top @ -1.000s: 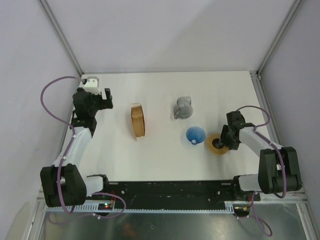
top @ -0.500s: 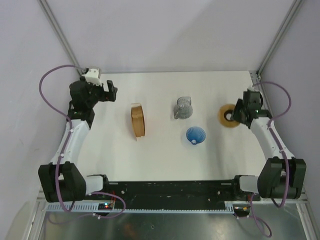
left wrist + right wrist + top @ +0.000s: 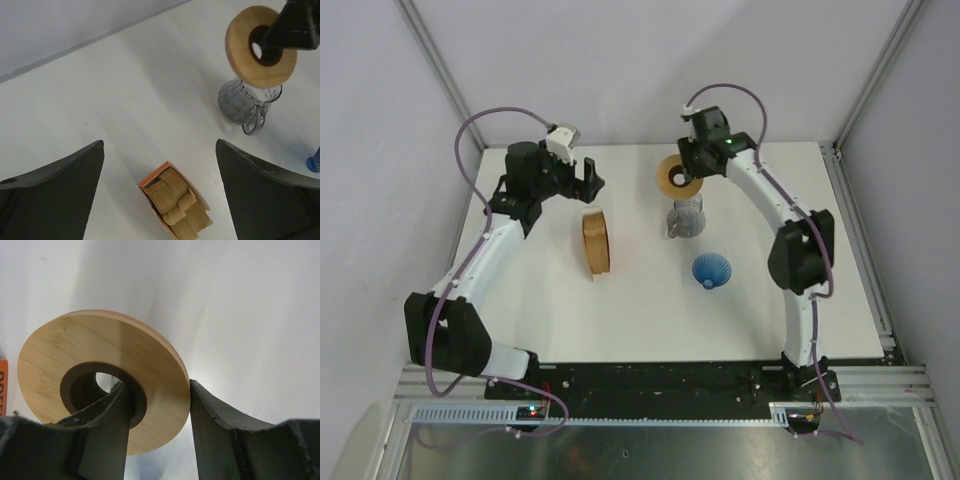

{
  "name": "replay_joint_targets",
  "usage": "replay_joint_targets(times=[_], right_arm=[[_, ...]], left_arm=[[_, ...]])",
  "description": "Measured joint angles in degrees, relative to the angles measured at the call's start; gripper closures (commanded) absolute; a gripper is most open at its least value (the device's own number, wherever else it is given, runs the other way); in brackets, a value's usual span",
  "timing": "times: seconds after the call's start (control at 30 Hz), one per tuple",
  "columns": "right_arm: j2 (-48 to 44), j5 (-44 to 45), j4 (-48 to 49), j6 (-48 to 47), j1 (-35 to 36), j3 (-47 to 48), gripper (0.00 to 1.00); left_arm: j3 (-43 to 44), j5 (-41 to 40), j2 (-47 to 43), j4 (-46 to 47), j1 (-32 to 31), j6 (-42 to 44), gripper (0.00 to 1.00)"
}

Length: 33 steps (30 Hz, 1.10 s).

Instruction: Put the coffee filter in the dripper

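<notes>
On the white bench [image 3: 640, 310] the blue dripper [image 3: 711, 269] stands well apart from both arms, the right fingers [image 3: 159, 392] clamped on a wooden ring collar [image 3: 100, 347] above a glass jug [image 3: 237, 102], the left fingers [image 3: 159, 145] spread wide and empty over the stack of filters [image 3: 175, 202].

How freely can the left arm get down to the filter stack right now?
Probably yes, freely. The left gripper hangs open above the stack of filters, with nothing between them. The right gripper, shut on the wooden ring, is off to the side over the glass jug.
</notes>
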Motion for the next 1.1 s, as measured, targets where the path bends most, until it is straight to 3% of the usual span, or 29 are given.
replay_joint_targets(times=[0.33, 0.73, 1.1], right_arm=[[12.28, -3.32, -13.49, -0.13, 1.66, 16.2, 1.0], [12.55, -2.51, -21.59, 0.63, 0.46, 16.55, 0.94], [13.88, -1.57, -22.43, 0.22, -0.52, 16.55, 0.87]], left_arm=[[0.0, 0.02, 1.57, -2.34, -1.05, 0.09, 0.03], [0.0, 0.17, 1.73, -2.56, -1.38, 0.15, 0.02], [0.0, 0.24, 1.97, -2.58, -1.55, 0.15, 0.02]])
